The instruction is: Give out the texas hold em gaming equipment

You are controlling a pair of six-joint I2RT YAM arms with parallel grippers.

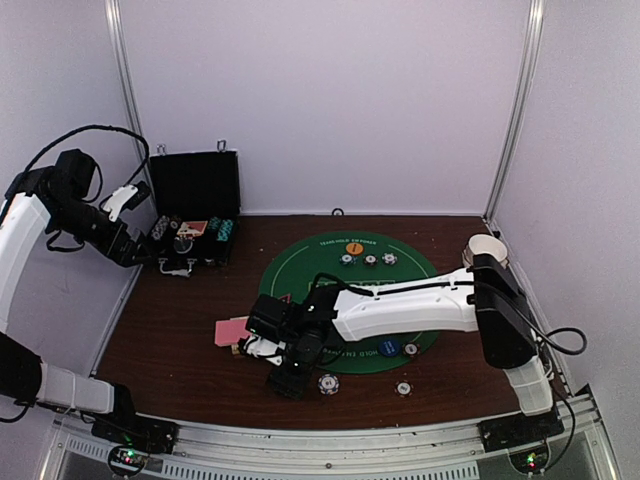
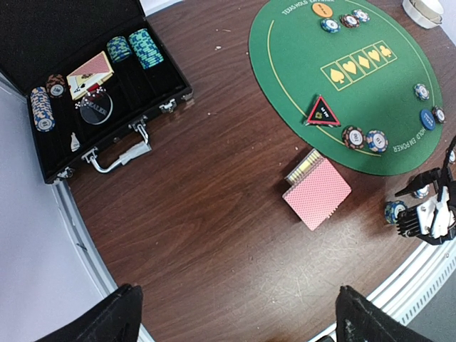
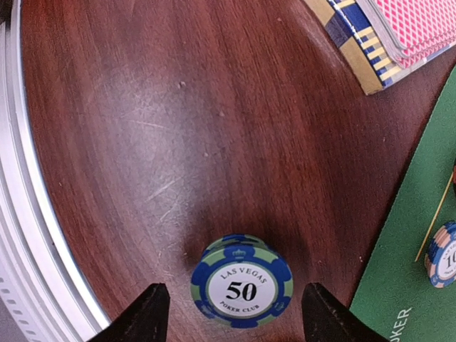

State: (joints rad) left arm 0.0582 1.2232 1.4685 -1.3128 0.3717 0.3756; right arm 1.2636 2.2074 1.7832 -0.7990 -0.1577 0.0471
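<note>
A blue-and-green poker chip stack marked 50 (image 3: pixel 242 291) lies on the wood between the fingertips of my right gripper (image 3: pixel 234 303), which is open with a gap on each side. From above, that gripper (image 1: pixel 292 382) is low near the table's front edge, with the chip stack (image 1: pixel 327 384) at its tip. The pink-backed cards (image 1: pixel 232 331) (image 2: pixel 317 192) lie on a striped box just beyond it. My left gripper (image 2: pixel 246 320) hangs open and empty high over bare wood, near the black case (image 1: pixel 195 190). On the green mat (image 2: pixel 356 92) lie the triangle marker (image 2: pixel 323 112), an orange disc (image 2: pixel 323 10), a blue disc (image 2: pixel 427 119) and several chips.
The open black case (image 2: pixel 43 28) at back left holds chip stacks and cards. A white cup (image 1: pixel 487 247) stands at the right rear. Two loose chips lie near the front edge. The metal table rim (image 3: pixel 28 235) runs close beside the right gripper.
</note>
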